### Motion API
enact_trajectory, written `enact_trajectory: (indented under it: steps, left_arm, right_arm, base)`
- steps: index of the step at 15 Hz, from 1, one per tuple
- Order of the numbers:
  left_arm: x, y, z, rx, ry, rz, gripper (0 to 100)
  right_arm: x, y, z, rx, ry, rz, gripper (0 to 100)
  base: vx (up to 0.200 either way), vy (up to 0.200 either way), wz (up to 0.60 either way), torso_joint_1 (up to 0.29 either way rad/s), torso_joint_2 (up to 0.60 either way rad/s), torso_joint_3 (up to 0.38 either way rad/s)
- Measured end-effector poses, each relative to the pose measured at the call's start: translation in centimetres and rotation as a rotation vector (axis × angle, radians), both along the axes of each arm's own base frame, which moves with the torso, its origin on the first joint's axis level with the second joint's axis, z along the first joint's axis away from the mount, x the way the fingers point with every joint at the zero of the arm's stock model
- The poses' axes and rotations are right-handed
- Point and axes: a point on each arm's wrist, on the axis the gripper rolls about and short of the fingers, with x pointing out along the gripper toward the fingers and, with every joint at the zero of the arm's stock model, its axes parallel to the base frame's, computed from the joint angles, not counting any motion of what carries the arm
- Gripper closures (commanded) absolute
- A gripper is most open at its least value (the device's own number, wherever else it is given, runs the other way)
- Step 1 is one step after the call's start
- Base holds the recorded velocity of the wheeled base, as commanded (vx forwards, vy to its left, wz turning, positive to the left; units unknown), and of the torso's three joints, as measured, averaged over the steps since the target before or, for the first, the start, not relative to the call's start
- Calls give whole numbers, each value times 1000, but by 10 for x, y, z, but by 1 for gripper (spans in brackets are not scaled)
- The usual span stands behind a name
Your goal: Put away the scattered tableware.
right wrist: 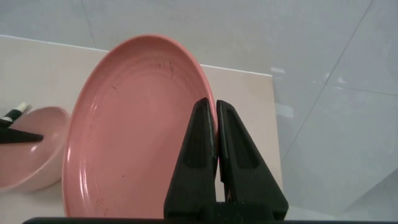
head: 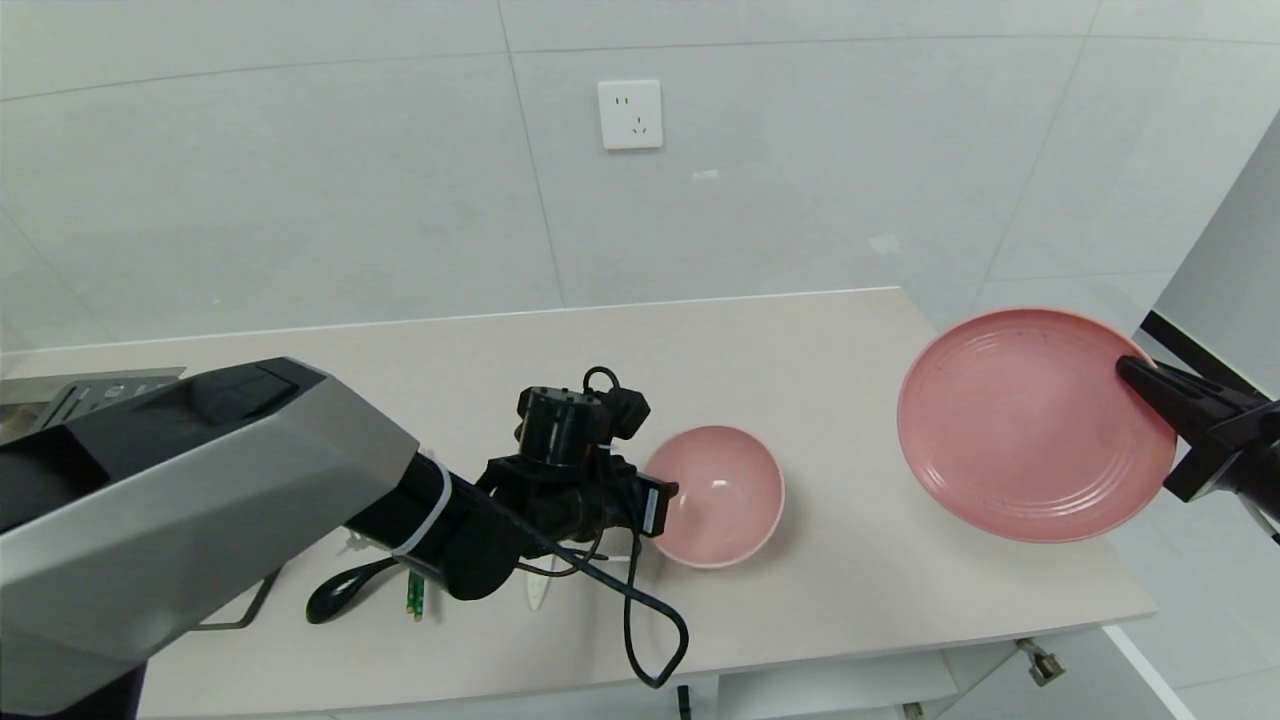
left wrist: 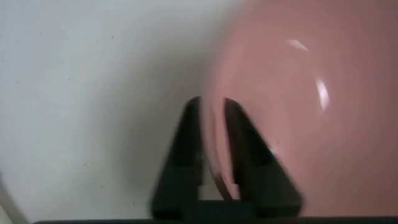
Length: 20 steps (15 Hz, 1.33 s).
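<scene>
Pink plate, pinched at its rim by the right gripper, hangs tilted above the right end of the counter; the left gripper is closing on the rim of a pink bowl resting mid-counter.

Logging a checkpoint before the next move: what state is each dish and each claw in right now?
pink plate: tilted, clamped at its rim in the right claw, partly past the counter's right end.
pink bowl: upright on the counter, empty, rim between the left claw's fingers.
right claw: shut on the pink plate.
left claw: closing on the pink bowl's rim.
</scene>
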Motion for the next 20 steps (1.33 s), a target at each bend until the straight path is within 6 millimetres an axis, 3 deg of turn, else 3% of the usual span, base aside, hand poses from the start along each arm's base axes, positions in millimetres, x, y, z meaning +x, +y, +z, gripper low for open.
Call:
enact_trajectory:
  steps: [3, 6, 11, 17, 20]
  left_arm:
    - [-5, 3, 17, -68, -114, 9, 100]
    - [-25, 16, 42, -124, -237, 13, 100]
    - [-58, 55, 80, -167, -393, 54, 100]
    - [-105, 90, 108, -208, -445, 100, 100]
    - [-120, 114, 118, -155, -588, 178, 100]
  right_arm:
    - [0, 0, 0, 0, 0, 0, 100]
    - [0, 0, 0, 0, -1, 0, 100]
    - [0, 0, -1, 0, 4, 1, 100]
    - [0, 0, 0, 11, 3, 1, 100]
    - [-1, 0, 2, 31, -2, 6, 100]
  base:
    - [0, 0, 0, 0, 0, 0]
    - [0, 0, 0, 0, 0, 0]
    - [0, 0, 0, 0, 0, 0]
    - [0, 0, 0, 0, 0, 0]
    - [0, 0, 0, 0, 0, 0]
